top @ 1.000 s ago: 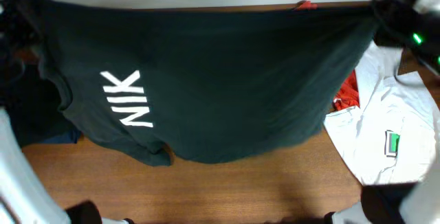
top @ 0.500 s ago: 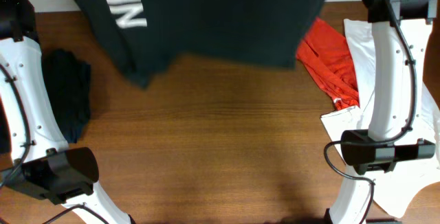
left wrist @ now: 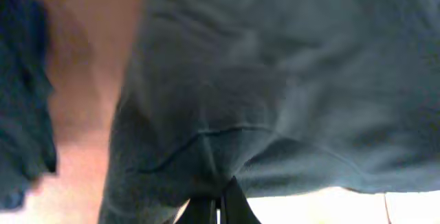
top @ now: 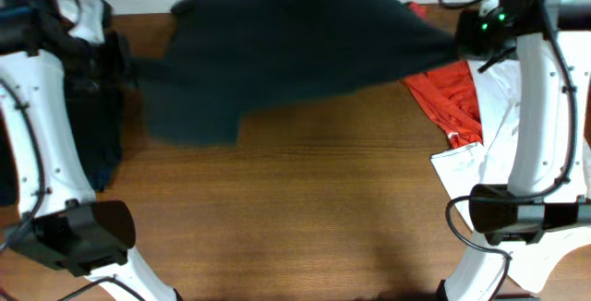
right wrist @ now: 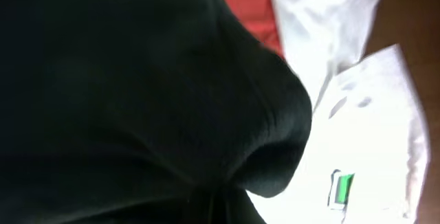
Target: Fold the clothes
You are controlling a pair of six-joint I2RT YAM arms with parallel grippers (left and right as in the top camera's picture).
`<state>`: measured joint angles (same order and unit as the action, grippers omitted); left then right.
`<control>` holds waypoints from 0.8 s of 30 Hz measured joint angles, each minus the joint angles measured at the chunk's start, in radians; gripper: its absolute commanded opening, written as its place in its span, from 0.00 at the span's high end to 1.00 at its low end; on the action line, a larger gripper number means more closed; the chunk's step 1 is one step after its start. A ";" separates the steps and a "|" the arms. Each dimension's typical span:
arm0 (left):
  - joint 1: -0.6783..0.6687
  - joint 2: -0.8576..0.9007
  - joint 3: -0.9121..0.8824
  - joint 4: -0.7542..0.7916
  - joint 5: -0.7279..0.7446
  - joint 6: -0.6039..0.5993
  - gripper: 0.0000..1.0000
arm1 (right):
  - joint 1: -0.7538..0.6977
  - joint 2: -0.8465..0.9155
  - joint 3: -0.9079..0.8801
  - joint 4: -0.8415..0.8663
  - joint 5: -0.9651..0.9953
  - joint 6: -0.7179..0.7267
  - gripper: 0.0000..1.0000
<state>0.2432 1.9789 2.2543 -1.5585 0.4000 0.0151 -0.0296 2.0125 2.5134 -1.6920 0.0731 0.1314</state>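
Note:
The large black T-shirt (top: 286, 56) hangs stretched between my two grippers over the far half of the table; it is blurred and its white letters do not show. My left gripper (top: 125, 66) is shut on its left end; the left wrist view shows the fingertips (left wrist: 218, 207) pinching dark cloth (left wrist: 275, 93). My right gripper (top: 466, 42) is shut on its right end; in the right wrist view the black cloth (right wrist: 137, 80) covers the fingers (right wrist: 220, 207). An orange-red shirt (top: 448, 98) and a white shirt (top: 480, 167) lie at the right. A dark shirt (top: 92, 135) lies at the left.
The brown wooden table (top: 295, 218) fills the near half of the overhead view. The white arm links and their bases stand at the near left (top: 78, 232) and near right (top: 517, 213). The white shirt with a green label (right wrist: 340, 189) shows below the right wrist.
The black shirt was swung from spread over the table up toward the far edge, then down again. It now hangs lower, bunched and blurred, between both grippers, which have come into view.

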 measured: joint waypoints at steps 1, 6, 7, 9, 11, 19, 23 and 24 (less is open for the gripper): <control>-0.007 0.000 -0.056 -0.004 0.000 0.016 1.00 | -0.001 -0.001 -0.047 0.002 -0.019 0.000 0.96; -0.015 0.017 -0.393 0.016 -0.005 0.069 1.00 | -0.001 -0.007 -0.385 0.000 -0.073 0.003 0.96; -0.015 0.023 -0.451 0.024 -0.006 0.074 1.00 | -0.002 -0.009 -0.451 0.000 -0.075 0.005 0.96; -0.014 0.024 -0.563 0.054 -0.008 0.079 1.00 | -0.002 -0.008 -0.582 -0.002 -0.079 0.005 0.96; -0.012 0.026 -0.646 0.067 -0.011 0.083 1.00 | -0.003 -0.009 -0.678 0.002 -0.080 0.012 0.96; -0.004 0.026 -0.725 0.023 -0.067 0.087 1.00 | -0.023 -0.167 -1.003 0.086 -0.061 0.072 0.96; 0.004 0.025 -0.729 0.015 -0.087 0.087 1.00 | -0.047 -0.289 -1.107 0.113 -0.058 0.089 0.96; 0.004 0.021 -0.731 0.013 -0.090 0.087 1.00 | -0.053 -0.319 -1.133 0.118 -0.058 0.095 0.96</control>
<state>0.2474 2.0003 1.5234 -1.5452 0.3096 0.1020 -0.0826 1.6932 1.3804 -1.5738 0.0151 0.2260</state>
